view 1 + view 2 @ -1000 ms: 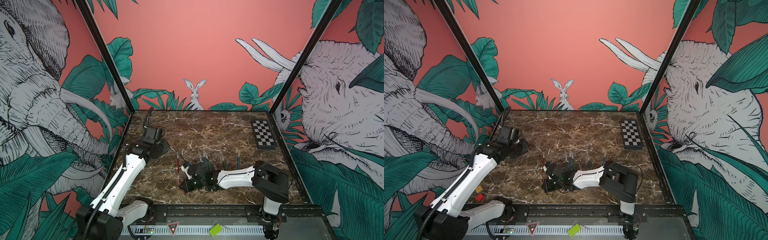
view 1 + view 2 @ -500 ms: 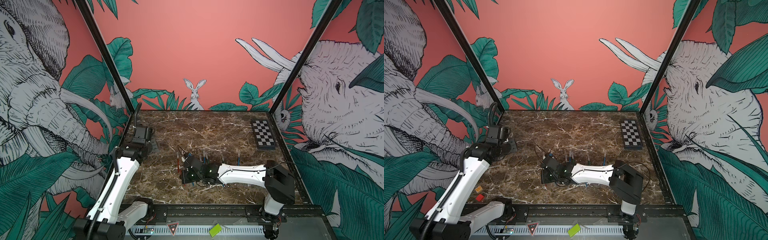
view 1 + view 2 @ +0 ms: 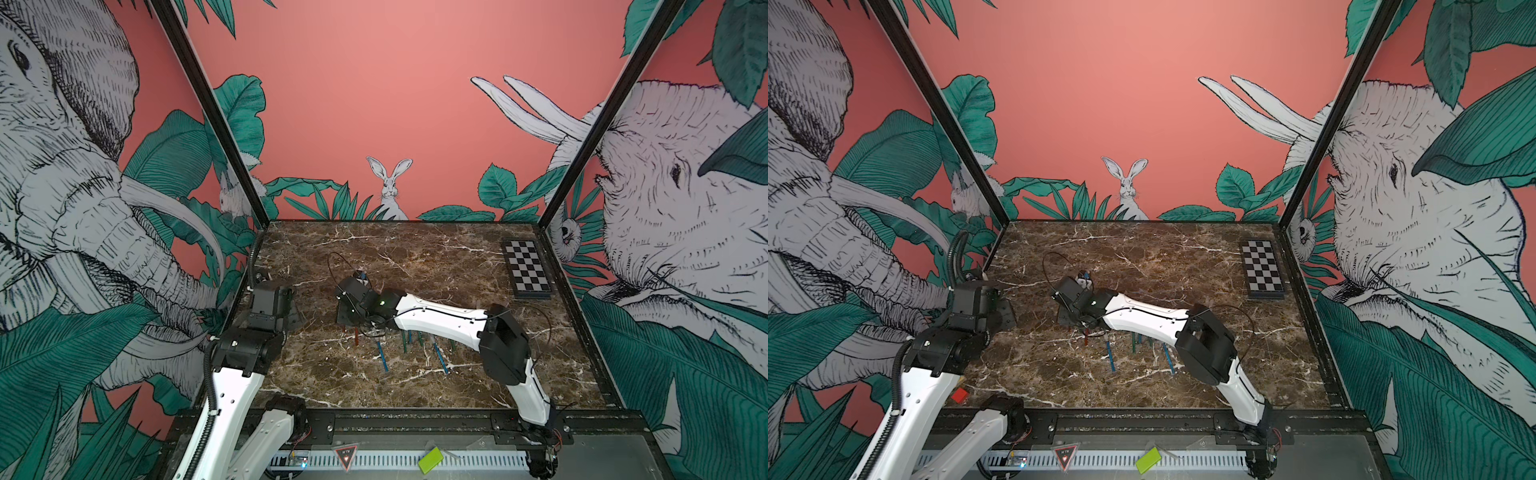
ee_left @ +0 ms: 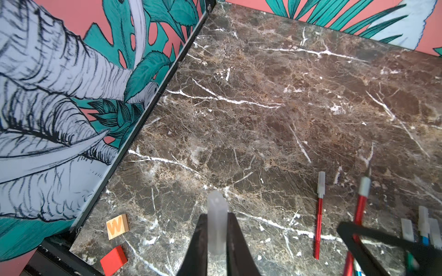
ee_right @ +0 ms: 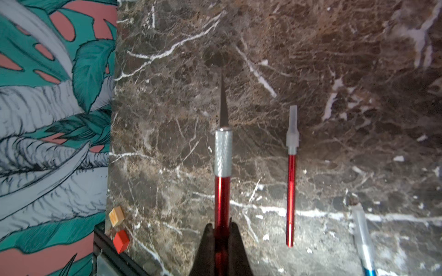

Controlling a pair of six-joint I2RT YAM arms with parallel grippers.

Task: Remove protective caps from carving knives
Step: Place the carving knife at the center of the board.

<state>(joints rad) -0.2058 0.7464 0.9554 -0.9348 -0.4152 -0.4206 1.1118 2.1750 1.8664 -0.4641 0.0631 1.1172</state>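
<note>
The left arm (image 3: 232,399) and right arm (image 3: 436,318) have glossy white shells and blocky black joints. Ribbed black conduit (image 3: 210,376) lines the left arm. A thin black cable (image 3: 329,266) loops off the right arm. The left gripper (image 4: 217,215) is black.

- Open: far half of the table (image 3: 415,249), bare from the left wall to the checkerboard (image 3: 527,270). The near strip along the front rail is bare too.
- Far right corner: checkerboard, lying flat, close to the right wall.
- Centre: row of knives (image 3: 439,358) side by side with narrow gaps. The right arm (image 3: 436,318) stretches across above them and closes the way in from overhead.
- Ahead of the right gripper (image 5: 222,225): red knife (image 5: 222,191) clamped, its bare blade jutting out over the table.
- Beside it: capped red knife (image 5: 291,191), lying apart, bare table around it.
- Left edge: left arm (image 3: 232,386). The left gripper (image 4: 217,215) is filled by a cap (image 4: 216,203).
- Near left corner: lettered tile (image 4: 117,226) and red block (image 4: 113,260), just beside each other.
</note>
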